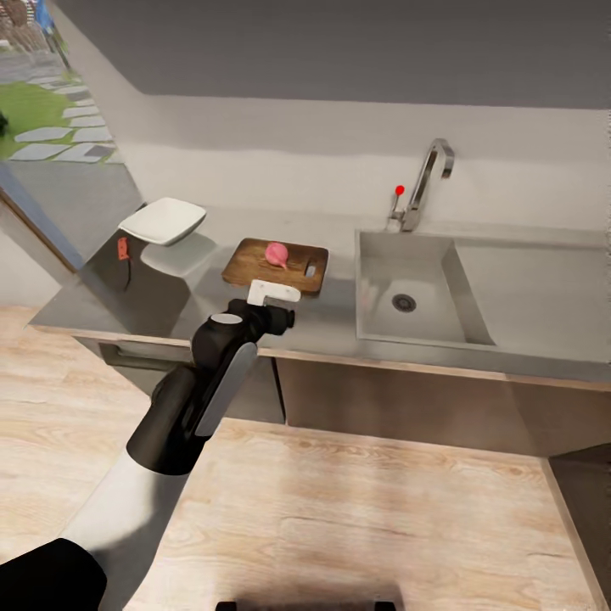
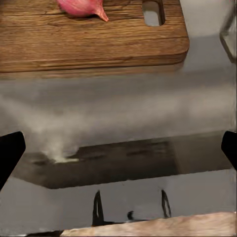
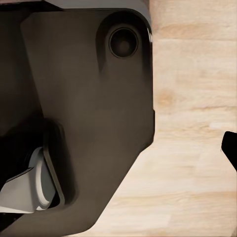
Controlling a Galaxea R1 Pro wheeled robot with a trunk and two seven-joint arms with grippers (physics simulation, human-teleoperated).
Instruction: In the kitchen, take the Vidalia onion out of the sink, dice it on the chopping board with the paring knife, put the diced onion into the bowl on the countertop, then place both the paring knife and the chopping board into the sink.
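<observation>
Where the left arm reaches out over the counter's front edge, its claw (image 1: 273, 293) hangs just short of the board (image 1: 276, 265), and the onion (image 1: 277, 254) lies beyond it on the board's middle, apart from the fingers. In the left wrist view the two dark fingertips (image 2: 11, 154) stand wide apart at the picture's sides with nothing between them but the glossy counter (image 2: 118, 113), so this claw is spread and empty; the board's near edge (image 2: 94, 54) lies past the fingertips and the onion (image 2: 81, 7) further on, close to the slot hole. The onion is a small pink lump with a pointed tip, whole, resting on brown wood with clear grain. Left of the board sits the white bowl (image 1: 163, 220), well apart from it, and a red-handled knife (image 1: 123, 248) lies on the counter near the bowl. Right of the board is the grey sink (image 1: 407, 293), with a round drain, and behind it the tap (image 1: 428, 180) with its red knob. The right claw (image 3: 231, 148) shows a single dark fingertip over pale floor beside the robot's dark body; I cannot tell whether it is spread or closed.
</observation>
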